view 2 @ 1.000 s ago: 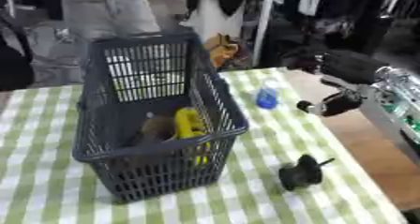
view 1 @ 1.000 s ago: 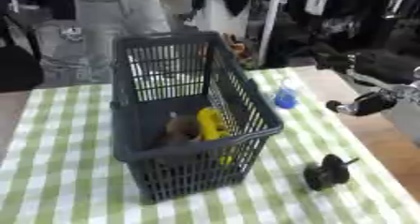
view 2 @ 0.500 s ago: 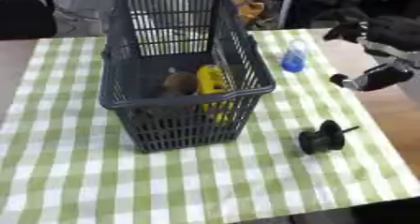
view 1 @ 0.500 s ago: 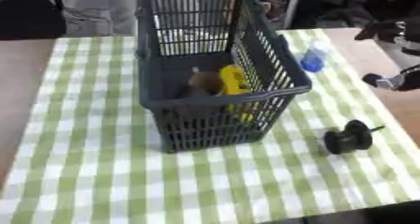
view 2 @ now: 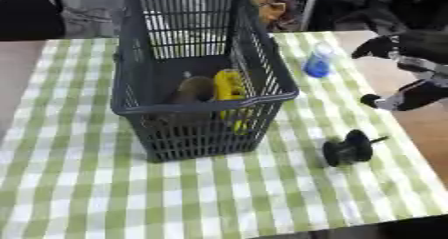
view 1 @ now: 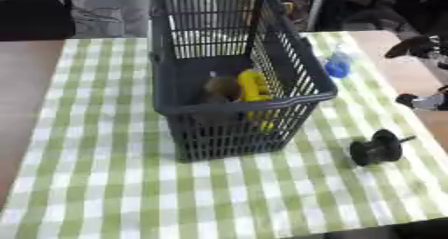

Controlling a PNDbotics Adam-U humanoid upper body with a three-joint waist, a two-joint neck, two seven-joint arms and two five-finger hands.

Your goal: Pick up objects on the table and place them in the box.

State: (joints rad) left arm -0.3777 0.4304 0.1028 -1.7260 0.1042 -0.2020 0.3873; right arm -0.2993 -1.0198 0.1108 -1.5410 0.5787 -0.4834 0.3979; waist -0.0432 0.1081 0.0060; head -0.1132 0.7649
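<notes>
So the dark basket sits on the green checked tablecloth with a yellow thing and a brown thing inside. A blue bottle and black spool lie on the cloth to its right. The right hand hangs at the right edge, empty; its fingers are spread wide open.

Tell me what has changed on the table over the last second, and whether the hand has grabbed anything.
Mostly the camera moved: the whole picture shifted, so the table things did not. The right hand hangs at the right edge beyond the black spool-like object and holds nothing I can see. The blue bottle is standing beside the basket as before; the yellow item and brown item remain inside.
</notes>
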